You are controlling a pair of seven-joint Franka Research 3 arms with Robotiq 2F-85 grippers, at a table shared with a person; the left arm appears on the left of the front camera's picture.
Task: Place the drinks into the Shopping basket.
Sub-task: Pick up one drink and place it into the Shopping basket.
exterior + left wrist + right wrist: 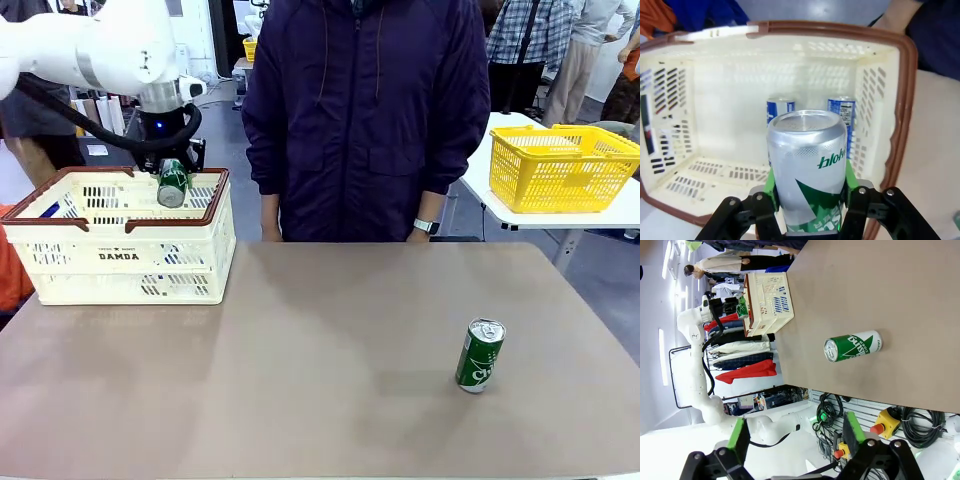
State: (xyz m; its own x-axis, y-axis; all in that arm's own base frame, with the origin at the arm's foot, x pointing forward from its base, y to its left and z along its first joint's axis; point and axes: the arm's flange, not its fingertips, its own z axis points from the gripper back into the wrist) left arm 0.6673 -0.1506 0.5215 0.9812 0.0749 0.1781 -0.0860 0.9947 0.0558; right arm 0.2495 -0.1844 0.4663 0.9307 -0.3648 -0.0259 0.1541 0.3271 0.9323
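On the robot's side of the table, the right gripper (pixel 795 434) has its green-padded jaws spread wide with nothing between them. On the brown table (pixel 300 410), toward the robot's right, one green can (pixel 481 355) stands upright and alone. Farther back at the left, the cream Shopping basket (pixel 120 258) with a brown rim sits on the table. The left gripper (pixel 172 172) hangs over its open top, jaws clamped on a second green can (pixel 807 160), held over the basket's inside. Within the basket, two blue cans (pixel 841 112) lie on their sides on the floor. Beyond the table stands a person (pixel 365 120) in a dark coat. A yellow basket (pixel 562 168) sits on another table behind.
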